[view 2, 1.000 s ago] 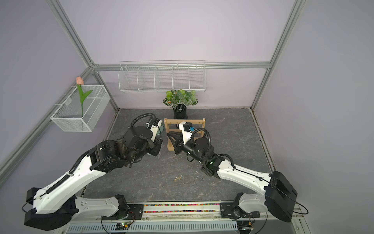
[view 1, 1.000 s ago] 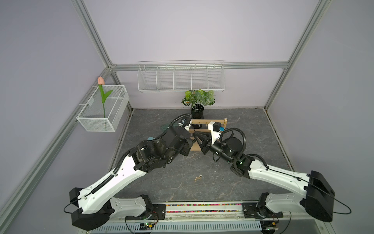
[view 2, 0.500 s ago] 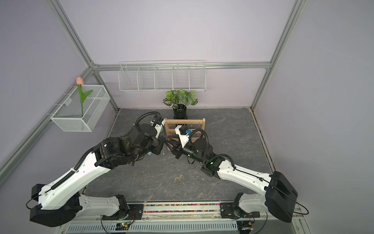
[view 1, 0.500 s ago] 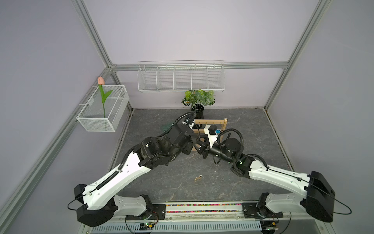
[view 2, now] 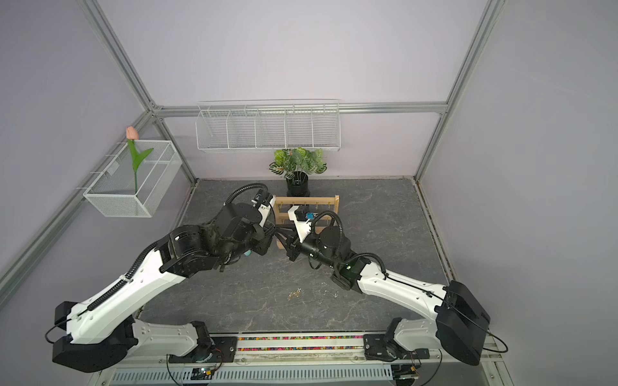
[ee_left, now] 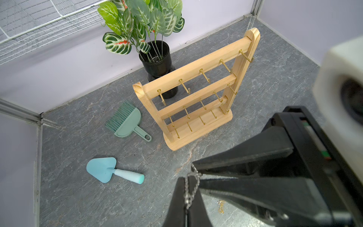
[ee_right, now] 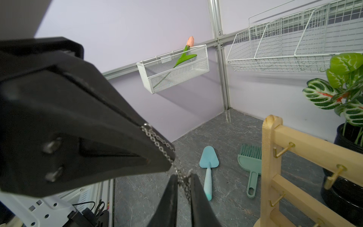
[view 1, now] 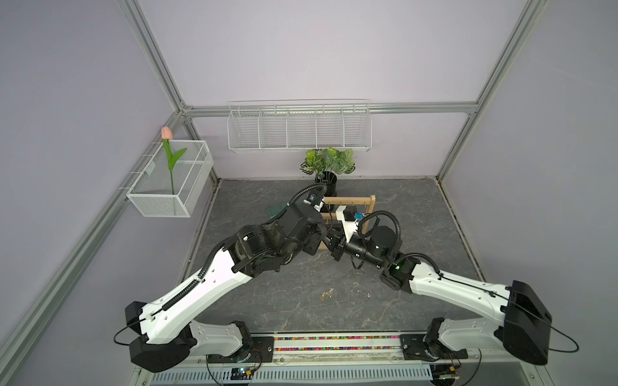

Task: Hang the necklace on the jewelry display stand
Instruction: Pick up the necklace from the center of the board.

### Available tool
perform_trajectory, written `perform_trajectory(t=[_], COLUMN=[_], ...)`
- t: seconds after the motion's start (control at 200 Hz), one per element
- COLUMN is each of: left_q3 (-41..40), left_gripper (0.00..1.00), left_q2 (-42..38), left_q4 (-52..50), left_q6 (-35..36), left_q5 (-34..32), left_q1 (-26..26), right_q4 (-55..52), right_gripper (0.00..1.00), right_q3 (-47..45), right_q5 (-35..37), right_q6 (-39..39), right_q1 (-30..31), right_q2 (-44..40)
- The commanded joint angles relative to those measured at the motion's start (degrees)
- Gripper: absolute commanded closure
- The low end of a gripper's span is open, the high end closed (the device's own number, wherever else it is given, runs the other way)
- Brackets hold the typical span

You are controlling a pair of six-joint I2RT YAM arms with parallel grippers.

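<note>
While left claw (ee_left: 185, 182) pinches the necklace (ee_left: 189, 188), jaws closed on it, and right claw has it between part-open jaws, above the tabletop (ee_left: 78, 206) just nearside of the stand (ee_left: 149, 106), they seem to be spreading it; next, lift a loop onto a hook (ee_left: 204, 75)

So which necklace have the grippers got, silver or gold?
The silver necklace, stretched between the left gripper and right gripper; the gold necklace lies loose on the table.
</note>
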Motion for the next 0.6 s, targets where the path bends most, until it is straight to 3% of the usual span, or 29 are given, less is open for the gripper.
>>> perform_trajectory(t=[0.0,0.595], left_q3=[2.05,2.42], left_gripper=[1.00,1.00], left_q2=[0.30,-0.16], left_q4=[-1.29,-1.52], left_q6=[0.50,0.14], left_q5=[-0.28,-4.25], left_q1=[-0.31,-0.29], right_q4=[2.87,3.32], right_gripper=[0.87,0.91], right_q3=[-0.43,-1.75], right_q5=[1.49,4.39], right_q6=[-0.16,0.07], right_q1=[-0.50,-0.47], right_q2=[-0.78,-2.10])
